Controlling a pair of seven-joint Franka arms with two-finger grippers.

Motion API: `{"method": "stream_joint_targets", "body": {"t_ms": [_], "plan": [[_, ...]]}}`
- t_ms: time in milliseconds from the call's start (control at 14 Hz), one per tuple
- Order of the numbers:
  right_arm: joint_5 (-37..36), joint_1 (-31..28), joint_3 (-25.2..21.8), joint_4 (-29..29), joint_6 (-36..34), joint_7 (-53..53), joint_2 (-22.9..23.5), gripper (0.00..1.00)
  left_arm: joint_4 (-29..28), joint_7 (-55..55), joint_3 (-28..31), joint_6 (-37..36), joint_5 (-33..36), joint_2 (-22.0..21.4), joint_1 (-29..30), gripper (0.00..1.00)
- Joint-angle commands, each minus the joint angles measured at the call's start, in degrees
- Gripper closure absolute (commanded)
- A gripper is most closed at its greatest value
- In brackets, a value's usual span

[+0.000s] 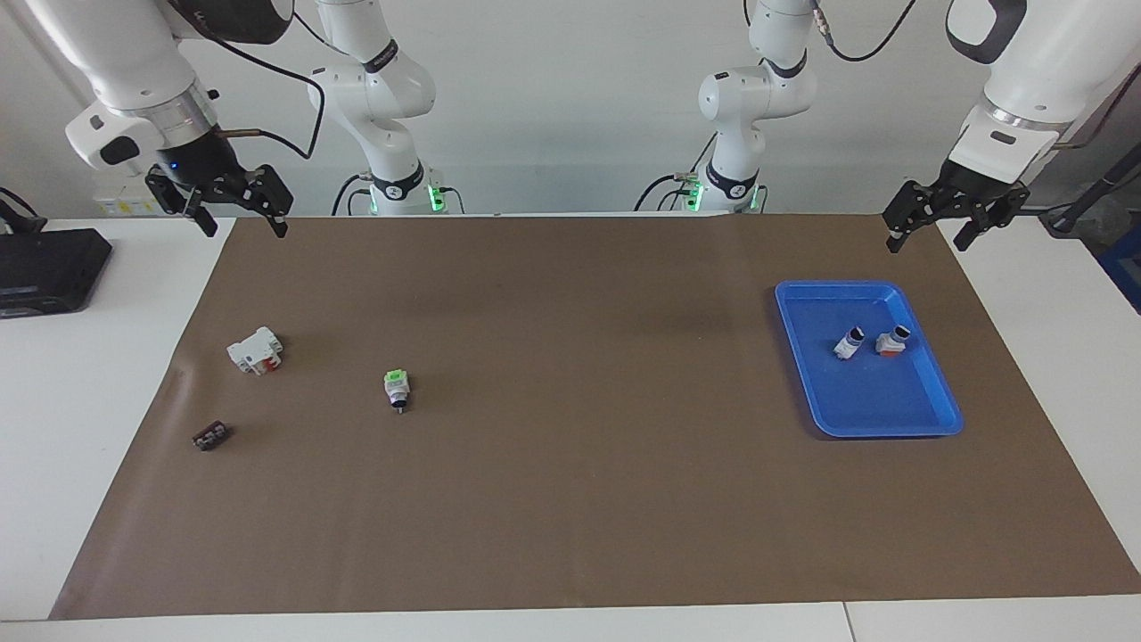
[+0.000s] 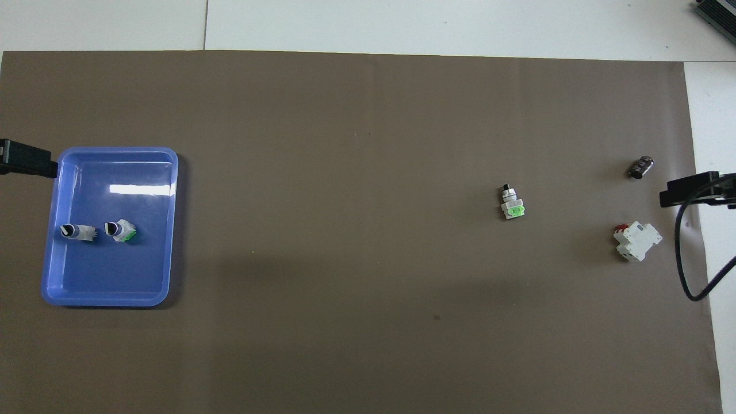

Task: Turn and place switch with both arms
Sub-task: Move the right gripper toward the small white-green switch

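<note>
The switch (image 1: 397, 389), white with a bright green end and a dark knob, lies on its side on the brown mat toward the right arm's end; it also shows in the overhead view (image 2: 512, 204). My right gripper (image 1: 242, 214) is open and empty, up in the air over the mat's edge at its own end of the table, well apart from the switch; the overhead view shows only its tip (image 2: 690, 191). My left gripper (image 1: 927, 234) is open and empty, raised beside the blue tray (image 1: 874, 397), and shows in the overhead view (image 2: 26, 158).
The blue tray (image 2: 109, 270) holds two small white switches (image 1: 849, 342) (image 1: 892, 341). A white-and-red block (image 1: 255, 349) and a small dark part (image 1: 211, 436) lie on the mat near the right arm's end. A black box (image 1: 49, 267) sits off the mat.
</note>
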Motion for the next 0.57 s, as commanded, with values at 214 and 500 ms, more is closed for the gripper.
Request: {"method": "stream_joint_targets", "body": {"t_ms": [214, 500], "plan": [[1.14, 6.95, 0.36, -13.79, 23.01, -3.01, 5.81, 0.00, -1.68, -0.44, -0.03, 0.11, 0.41, -1.48, 0.04, 0.00], [1.22, 10.30, 0.45, -23.45, 40.49, -4.06, 10.83, 0.00, -1.59, -0.44, -0.03, 0.11, 0.41, -1.48, 0.04, 0.00]]}}
